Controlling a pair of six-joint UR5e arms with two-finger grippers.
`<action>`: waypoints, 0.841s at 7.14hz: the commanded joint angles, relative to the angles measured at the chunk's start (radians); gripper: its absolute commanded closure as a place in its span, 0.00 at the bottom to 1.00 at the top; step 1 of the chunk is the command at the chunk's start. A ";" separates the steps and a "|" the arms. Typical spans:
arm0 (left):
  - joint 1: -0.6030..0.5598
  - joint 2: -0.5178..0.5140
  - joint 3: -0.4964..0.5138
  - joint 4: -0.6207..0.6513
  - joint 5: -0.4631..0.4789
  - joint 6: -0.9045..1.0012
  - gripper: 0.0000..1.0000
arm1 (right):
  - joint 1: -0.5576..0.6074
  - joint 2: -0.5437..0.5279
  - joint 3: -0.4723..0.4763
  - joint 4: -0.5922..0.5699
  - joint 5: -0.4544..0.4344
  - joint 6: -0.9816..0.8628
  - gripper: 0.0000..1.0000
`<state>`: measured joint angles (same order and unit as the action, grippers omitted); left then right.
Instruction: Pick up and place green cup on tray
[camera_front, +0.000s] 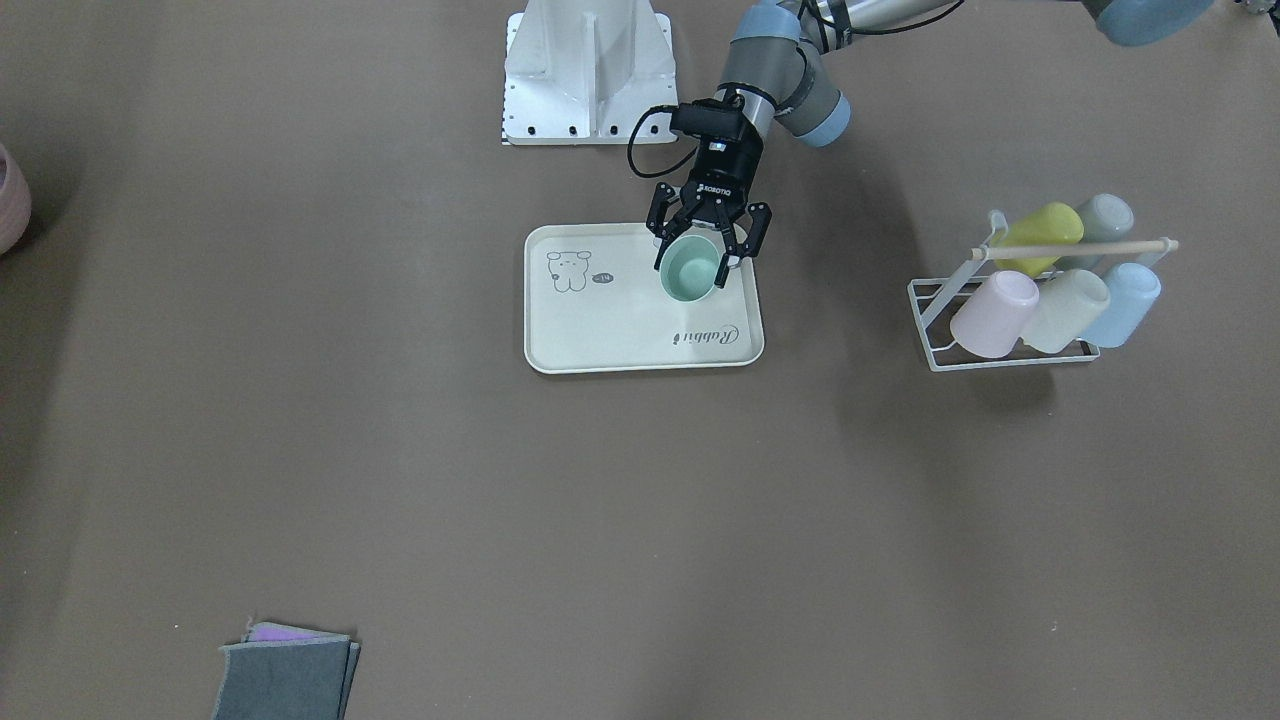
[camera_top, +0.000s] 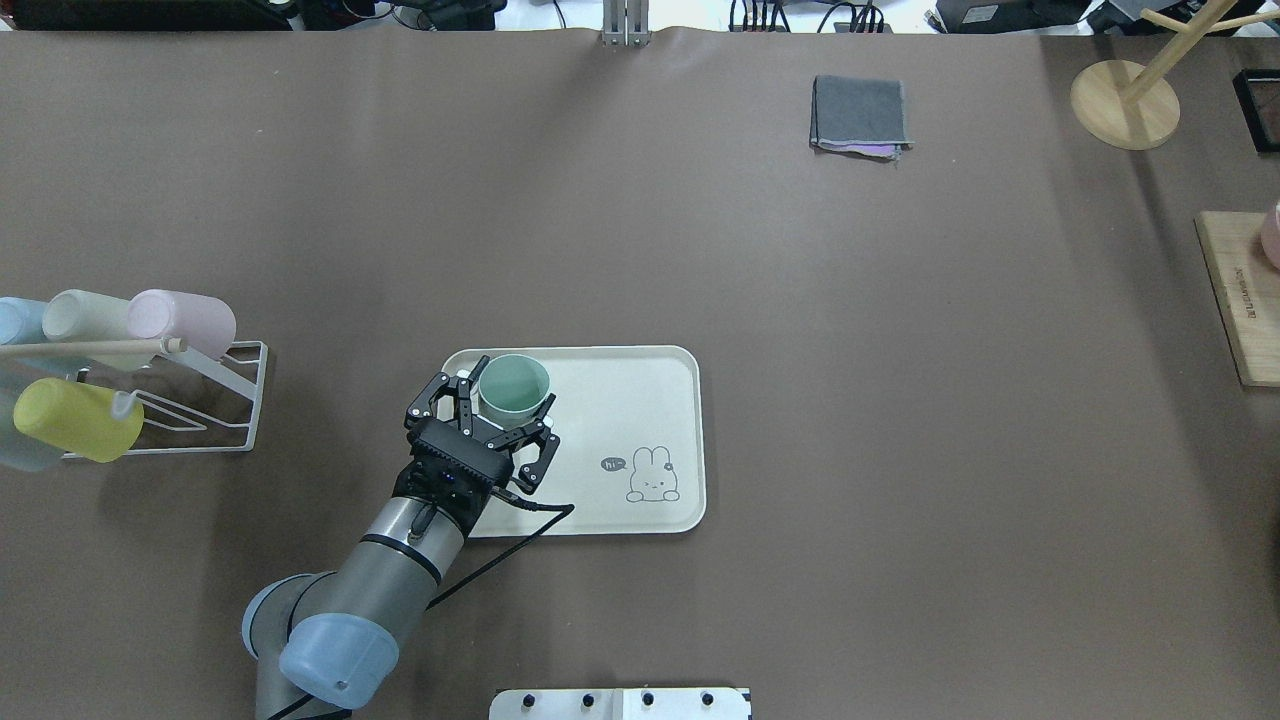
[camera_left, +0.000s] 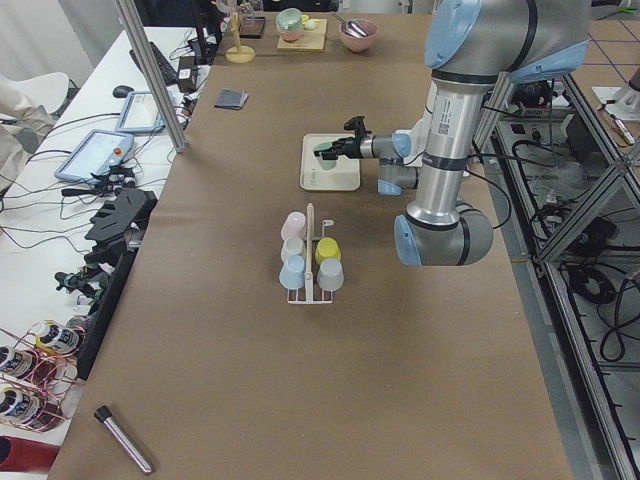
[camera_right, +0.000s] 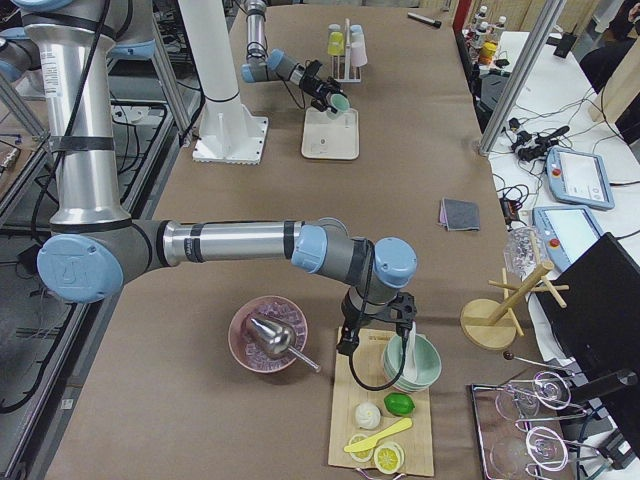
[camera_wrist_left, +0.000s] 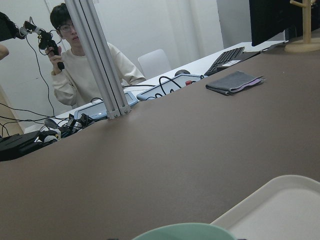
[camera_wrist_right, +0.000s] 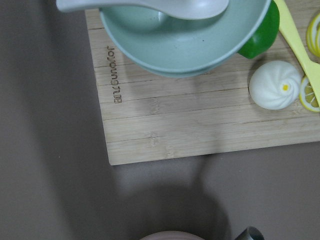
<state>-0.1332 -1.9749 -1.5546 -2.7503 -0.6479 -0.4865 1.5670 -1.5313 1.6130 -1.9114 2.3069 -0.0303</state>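
**Front-facing view:** There is one green cup (camera_front: 690, 278) and one tray (camera_front: 620, 335). The cup's mouth points up and its long axis is near vertical. It is at the tray's short end, away from the animal drawing. The left end effector (camera_front: 694, 265) reaches down over the tray's robot-side rim, with one finger close against each side of the cup's wall. I cannot tell whether the fingers clamp the cup or stand just free of it. A wire rack (camera_front: 932, 352) stands well apart from the tray, off the cup's end, and carries five pastel cups (camera_front: 1065, 310) hung upside down. One folded cloth (camera_front: 285, 680) lies well apart from the tray, near the operators' edge of the bench (camera_front: 400, 450).

**Overhead view:** The left arm's forearm slants in toward the tray's cup end. The wrist tips forward and down at the cup.

**Exterior left view:** The near arm's lower link stands upright and its forearm stretches level toward the tray. I cannot tell whether the cup's base rests on the tray.

**Exterior right view:** The right end effector (camera_right: 372, 335) is well apart from the tray. It points down over a wooden board (camera_right: 345, 440), beside stacked green bowls (camera_right: 420, 365). Its fingers are apart.

**Left wrist view:** The cup's rim sits at the bottom edge, with the tray's rim just beside it.
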 joint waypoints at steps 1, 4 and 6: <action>-0.005 -0.048 0.048 -0.046 -0.001 -0.004 0.19 | 0.002 -0.003 0.008 0.000 0.000 0.000 0.00; -0.014 -0.107 0.129 -0.043 -0.001 -0.001 0.18 | 0.002 -0.009 0.008 0.000 0.002 0.000 0.00; -0.028 -0.156 0.189 -0.045 -0.003 0.000 0.18 | 0.002 -0.009 0.008 0.000 0.006 0.000 0.00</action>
<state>-0.1543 -2.1006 -1.4030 -2.7946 -0.6491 -0.4870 1.5692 -1.5400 1.6217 -1.9113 2.3118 -0.0314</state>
